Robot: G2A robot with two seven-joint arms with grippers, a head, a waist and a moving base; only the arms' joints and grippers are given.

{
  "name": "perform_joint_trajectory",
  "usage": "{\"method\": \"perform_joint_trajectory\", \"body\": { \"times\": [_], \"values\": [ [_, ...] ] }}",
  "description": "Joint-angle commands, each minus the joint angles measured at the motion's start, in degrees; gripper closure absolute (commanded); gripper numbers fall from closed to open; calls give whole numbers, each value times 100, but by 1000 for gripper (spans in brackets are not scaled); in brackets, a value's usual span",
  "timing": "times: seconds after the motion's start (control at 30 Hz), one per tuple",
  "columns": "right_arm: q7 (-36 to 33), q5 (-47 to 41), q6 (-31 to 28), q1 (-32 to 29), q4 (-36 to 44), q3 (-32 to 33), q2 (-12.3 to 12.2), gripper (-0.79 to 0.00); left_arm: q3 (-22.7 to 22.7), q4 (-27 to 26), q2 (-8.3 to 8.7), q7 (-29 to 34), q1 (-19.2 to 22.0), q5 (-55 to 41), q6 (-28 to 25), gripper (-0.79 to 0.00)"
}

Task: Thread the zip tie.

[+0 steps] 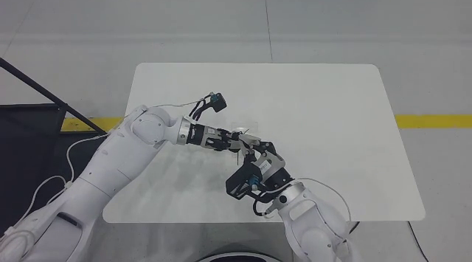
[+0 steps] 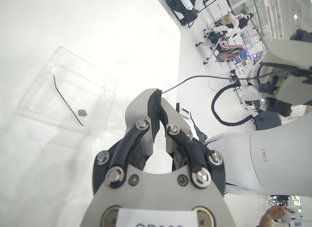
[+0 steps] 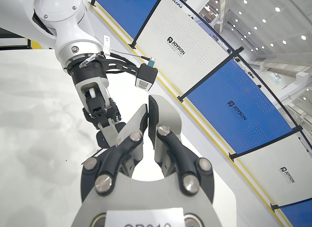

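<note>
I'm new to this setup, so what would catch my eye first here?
The two arms meet jaws to jaws above the white table near its front edge. The left jaws are shut on a thin black zip tie, and a clear box on the table close by holds a second black tie.

a tray point(image 2: 36, 98) sits on the table point(image 1: 332, 114), front middle. a spare tie point(image 2: 68, 105) and a scrap point(image 2: 82, 113) lie inside. beside it the left gripper point(image 2: 159, 95), holding a zip tie point(image 2: 180, 83), sits close to the right gripper point(image 3: 148, 107).
</note>
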State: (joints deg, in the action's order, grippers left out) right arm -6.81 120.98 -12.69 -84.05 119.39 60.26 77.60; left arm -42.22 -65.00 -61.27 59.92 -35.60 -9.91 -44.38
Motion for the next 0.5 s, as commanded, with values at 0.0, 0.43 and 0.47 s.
{"method": "perform_joint_trajectory", "body": {
  "times": [0.0,0.43,0.47],
  "values": [
    [-5,13,-23,12,-6,-10,-2,0,0,0,0,0,0,0,0,0],
    [0,113,-307,-13,39,10,-47,0,0,0,0,0,0,0,0,0],
    [2,120,-334,-17,44,10,-50,0,0,0,0,0,0,0,0,0]
  ]
}}
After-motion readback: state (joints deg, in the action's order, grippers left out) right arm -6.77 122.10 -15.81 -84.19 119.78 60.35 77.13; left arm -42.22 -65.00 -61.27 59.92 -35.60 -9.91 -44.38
